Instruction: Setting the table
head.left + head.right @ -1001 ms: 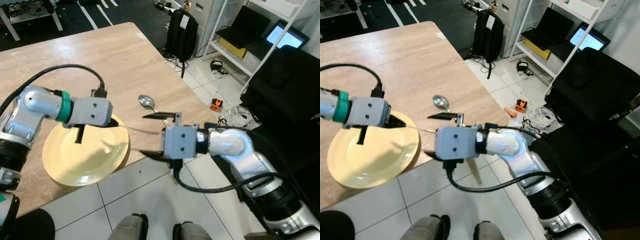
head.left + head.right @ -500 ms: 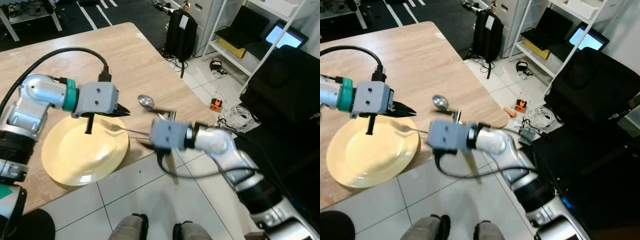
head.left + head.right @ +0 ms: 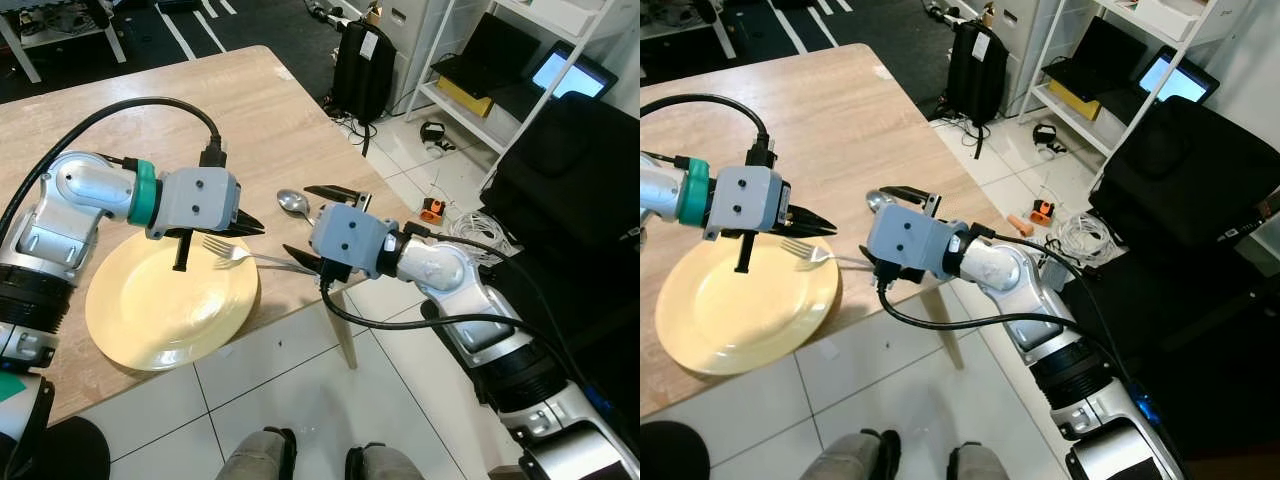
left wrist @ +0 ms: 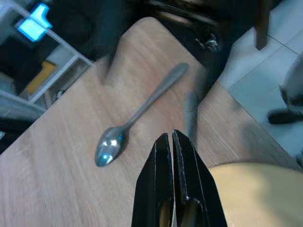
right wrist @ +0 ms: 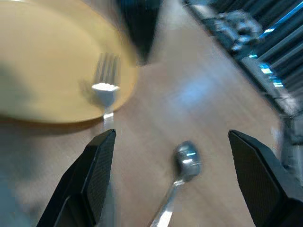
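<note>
A wooden table (image 3: 120, 110) stands on white floor tiles (image 3: 300, 400) near metal shelving (image 3: 480, 60).

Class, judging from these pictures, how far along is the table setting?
Done: the yellow plate sits at the table edge. In hand: nothing; the fork rests tines-on-rim, with the open right gripper beside its handle and the left gripper shut. Left: placing fork and spoon properly.

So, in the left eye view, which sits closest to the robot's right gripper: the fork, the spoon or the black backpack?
From the right gripper:
1. Fork, just beside its lower finger, tines on the yellow plate.
2. Spoon, close behind on the table; nearly a tie.
3. Black backpack, on the floor beyond the table.
</note>
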`<state>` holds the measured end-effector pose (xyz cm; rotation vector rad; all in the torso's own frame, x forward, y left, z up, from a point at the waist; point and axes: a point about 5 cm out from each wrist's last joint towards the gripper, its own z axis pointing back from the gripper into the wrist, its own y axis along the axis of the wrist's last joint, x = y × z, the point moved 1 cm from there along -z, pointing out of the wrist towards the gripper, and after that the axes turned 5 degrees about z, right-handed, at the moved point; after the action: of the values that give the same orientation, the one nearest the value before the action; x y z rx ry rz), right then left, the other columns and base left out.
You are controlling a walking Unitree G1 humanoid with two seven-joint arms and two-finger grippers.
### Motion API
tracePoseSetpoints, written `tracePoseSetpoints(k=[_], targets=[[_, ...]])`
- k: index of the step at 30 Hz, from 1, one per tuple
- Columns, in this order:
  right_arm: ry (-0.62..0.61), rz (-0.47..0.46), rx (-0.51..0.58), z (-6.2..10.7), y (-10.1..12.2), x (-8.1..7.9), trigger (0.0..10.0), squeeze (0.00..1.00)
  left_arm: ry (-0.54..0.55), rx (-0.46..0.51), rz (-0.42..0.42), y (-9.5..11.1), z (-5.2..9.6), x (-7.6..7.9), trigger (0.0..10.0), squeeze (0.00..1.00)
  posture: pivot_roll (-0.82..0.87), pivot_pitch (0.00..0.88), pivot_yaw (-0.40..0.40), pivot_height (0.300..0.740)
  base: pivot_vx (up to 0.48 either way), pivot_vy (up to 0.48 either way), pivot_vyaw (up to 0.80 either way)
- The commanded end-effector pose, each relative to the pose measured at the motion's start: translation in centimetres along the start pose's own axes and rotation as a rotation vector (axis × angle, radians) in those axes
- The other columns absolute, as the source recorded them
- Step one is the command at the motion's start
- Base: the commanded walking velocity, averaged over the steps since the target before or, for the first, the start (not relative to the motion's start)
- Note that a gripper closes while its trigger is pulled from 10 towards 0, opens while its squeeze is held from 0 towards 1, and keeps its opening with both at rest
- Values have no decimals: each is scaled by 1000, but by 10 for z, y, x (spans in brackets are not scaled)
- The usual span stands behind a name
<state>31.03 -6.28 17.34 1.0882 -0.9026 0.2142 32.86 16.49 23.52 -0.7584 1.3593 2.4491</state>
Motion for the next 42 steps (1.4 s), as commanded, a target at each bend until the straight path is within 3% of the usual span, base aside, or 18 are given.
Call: tracePoseSetpoints(k=[1,4,6,8,11,13,15,16,18,24,27,31,32,34,35,36,37,42], targets=[[70,-26,1,-1,-2,-14,10000,0,32,20,23,2,1,-1,10000,0,65,5,77,740,0,0,0],[64,-152,13,-7,-6,-22,10000,0,164,104,142,6,1,-8,10000,0,69,14,69,740,0,0,0],[64,-152,13,-7,-6,-22,10000,0,164,104,142,6,1,-8,10000,0,69,14,69,740,0,0,0],[42,-221,11,-12,-10,-23,10000,0,234,134,211,4,1,-7,10000,0,75,15,62,740,0,0,0],[-1,-296,-26,-23,-20,-21,10000,0,358,162,374,-8,3,9,10000,0,98,22,45,740,0,0,0],[-1,-296,-26,-23,-20,-21,10000,0,358,162,374,-8,3,9,10000,0,98,22,45,740,0,0,0],[-9,-331,-48,-30,-26,-19,10000,0,436,183,510,-15,4,31,10000,0,121,27,29,740,0,0,0],[-9,-331,-48,-30,-26,-19,10000,0,436,183,510,-15,4,31,10000,0,121,27,29,740,0,0,0],[23,-351,-50,-34,-29,-21,10000,0,482,202,608,-17,2,53,10000,0,145,33,9,740,0,0,0],[61,-365,-39,-36,-28,-24,10000,0,517,198,658,-15,-2,68,10000,0,159,37,-6,740,0,0,0],[128,-390,-21,-41,-28,-30,9020,0,584,147,688,-13,-7,88,10000,0,166,43,-21,740,0,0,0],[157,-397,-21,-42,-29,-33,9843,0,593,117,695,-13,-9,96,10000,0,166,45,-26,740,0,0,0],[185,-406,-30,-42,-32,-36,9020,0,593,109,705,-12,-11,100,10000,0,165,46,-30,740,0,0,0],[185,-406,-30,-42,-32,-36,9020,0,593,109,705,-12,-11,100,10000,0,165,46,-30,740,0,0,0],[193,-410,-39,-42,-33,-37,7843,0,595,108,707,-11,-12,101,10000,0,164,47,-31,740,0,0,0],[193,-410,-39,-42,-33,-37,7843,0,595,108,707,-11,-12,101,10000,0,164,47,-31,740,0,0,0],[198,-416,-50,-43,-35,-38,4980,0,598,107,712,-10,-13,101,10000,0,162,49,-34,740,0,0,0],[209,-477,-89,-46,-42,-40,6000,0,619,107,736,-7,-15,103,10000,0,154,59,-42,740,0,0,0]])
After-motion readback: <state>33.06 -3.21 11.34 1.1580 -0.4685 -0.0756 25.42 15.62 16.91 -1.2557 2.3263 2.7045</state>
